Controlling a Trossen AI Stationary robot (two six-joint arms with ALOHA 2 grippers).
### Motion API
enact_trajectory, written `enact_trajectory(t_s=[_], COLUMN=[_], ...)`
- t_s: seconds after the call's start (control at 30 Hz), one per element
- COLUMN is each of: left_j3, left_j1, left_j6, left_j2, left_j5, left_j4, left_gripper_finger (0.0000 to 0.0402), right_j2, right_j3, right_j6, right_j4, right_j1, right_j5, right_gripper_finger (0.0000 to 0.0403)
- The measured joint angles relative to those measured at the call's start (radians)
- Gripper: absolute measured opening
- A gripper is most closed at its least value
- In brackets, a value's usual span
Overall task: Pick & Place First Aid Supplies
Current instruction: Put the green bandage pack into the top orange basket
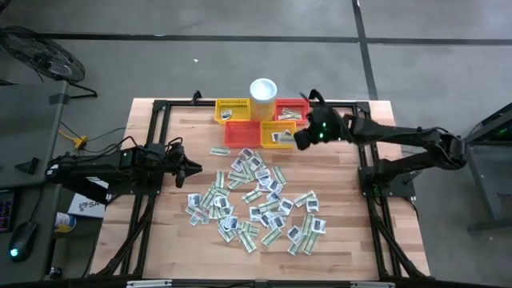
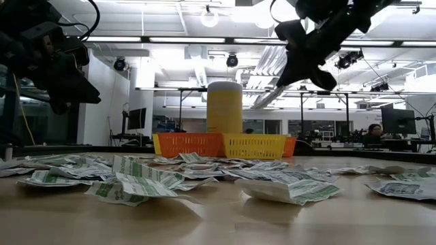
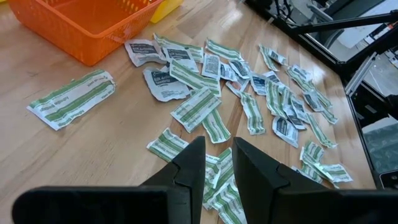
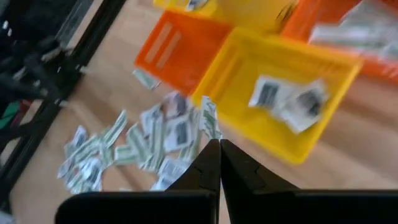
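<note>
Several white, grey and green-striped sachets (image 1: 254, 200) lie flat in a loose pile on the wooden table, also seen in the low view (image 2: 136, 180). My right gripper (image 1: 302, 142) is raised beside the near yellow basket (image 1: 278, 134), shut on one green-striped sachet (image 4: 209, 119). That basket (image 4: 292, 93) holds two sachets (image 4: 289, 99). My left gripper (image 1: 194, 170) hovers slightly open to the left of the pile, its fingers (image 3: 186, 168) over bare wood. In the low view both grippers (image 2: 65, 95) (image 2: 300, 71) are well above the table. My right gripper pinches the green-striped sachet by one end (image 4: 212, 138) between its two shut fingertips. The sachet sticks out beyond the fingertips, lifted clear of the table, in front of the yellow basket's corner. The picture is blurred, so how many layers are held cannot be told.
Four mesh baskets stand in a cluster at the table's far side: yellow (image 1: 233, 110), orange-red (image 1: 242, 134), yellow and red (image 1: 292, 110), with a white cup (image 1: 263, 88) behind them. One long sachet (image 3: 73, 98) lies apart near the orange basket (image 3: 87, 25). Black frame rails (image 1: 156, 144) flank the table.
</note>
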Motion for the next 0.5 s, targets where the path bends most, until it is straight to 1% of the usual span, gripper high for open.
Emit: enact_trajectory(t_s=[0.27, 0.37, 0.5], left_j3=[0.0, 0.0, 0.0], left_j1=[0.0, 0.0, 0.0], left_j6=[0.0, 0.0, 0.0], left_j2=[0.0, 0.0, 0.0], left_j5=[0.0, 0.0, 0.0], left_j4=[0.0, 0.0, 0.0], left_gripper_finger=[0.008, 0.008, 0.008], right_j2=[0.019, 0.062, 0.134], right_j3=[0.085, 0.095, 0.114], right_j6=[-0.09, -0.139, -0.218], right_j4=[-0.064, -0.068, -0.049], right_j1=[-0.158, -0.223, -0.31], right_j5=[0.049, 0.038, -0.006], right_gripper_finger=[0.0, 0.0, 0.0])
